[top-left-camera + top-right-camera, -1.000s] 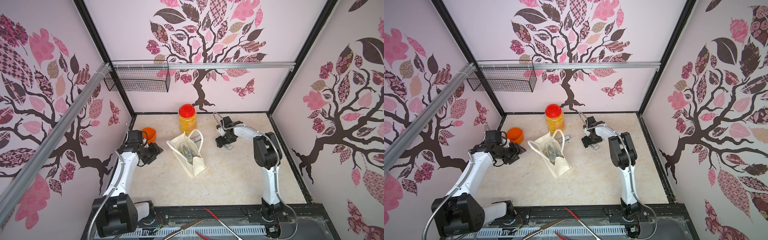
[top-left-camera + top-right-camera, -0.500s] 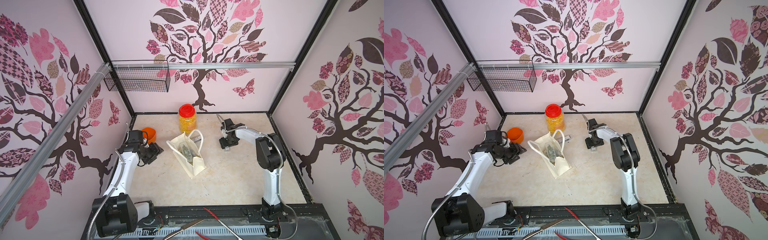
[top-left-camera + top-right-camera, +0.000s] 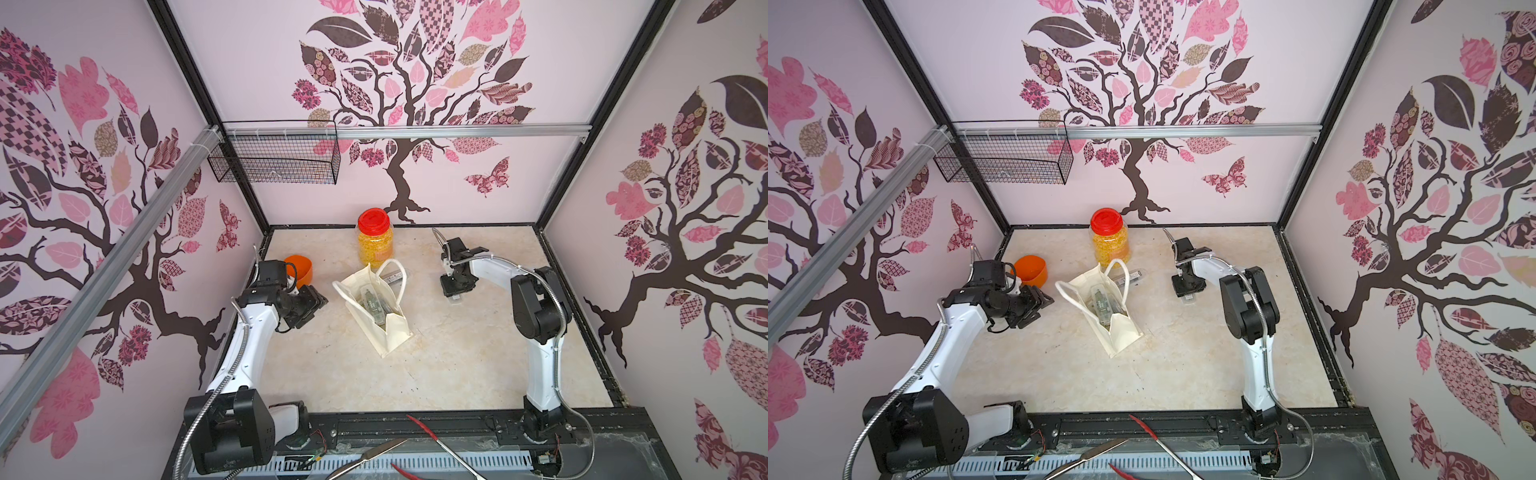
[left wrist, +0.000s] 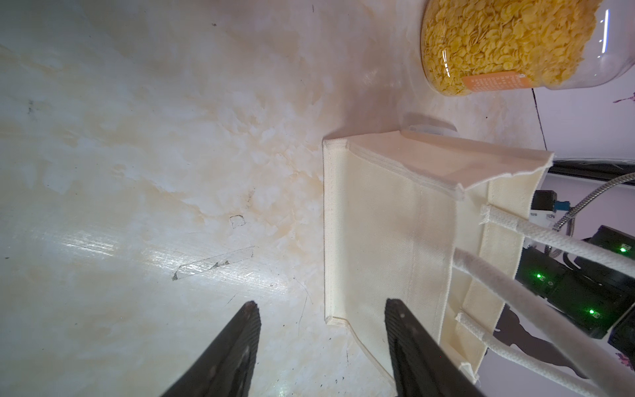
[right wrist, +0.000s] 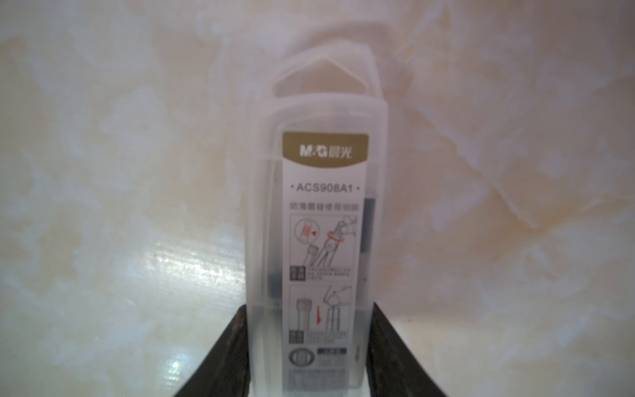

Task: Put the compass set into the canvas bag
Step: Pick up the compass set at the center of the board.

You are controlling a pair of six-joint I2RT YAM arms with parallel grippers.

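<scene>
At the upper left of both top views we see a wire basket point(image 3: 274, 160) hung on the back wall. Below it, at the left of the table point(image 3: 436, 365), the left gripper point(image 3: 315, 311) hangs well above the tabletop and points toward the bag point(image 3: 390, 332). Its wrist view shows the two dark fingers point(image 4: 237, 350) spread apart, with nothing between them. Just behind this gripper stands an orange cup point(image 3: 301, 266).

Toward the centre, a jar point(image 3: 375, 245) with a red lid stands near the back edge. Just in front of it the bag stands upright, mouth open and handles up. Inside it lies a second set point(image 3: 372, 300) in its clear box. A clear case point(image 3: 394, 276) lies on the table between bag and jar, partly hidden by the bag.

Right of centre, well apart from the bag, the right gripper point(image 3: 455, 293) points straight down at the table. In its wrist view we see the compass set point(image 5: 319, 206), a clear plastic box with a white label reading "ACS908A1". The fingers point(image 5: 237, 343) press against its two long sides, clamped on it. We cannot tell whether the box rests on the table or sits just clear of it.
</scene>
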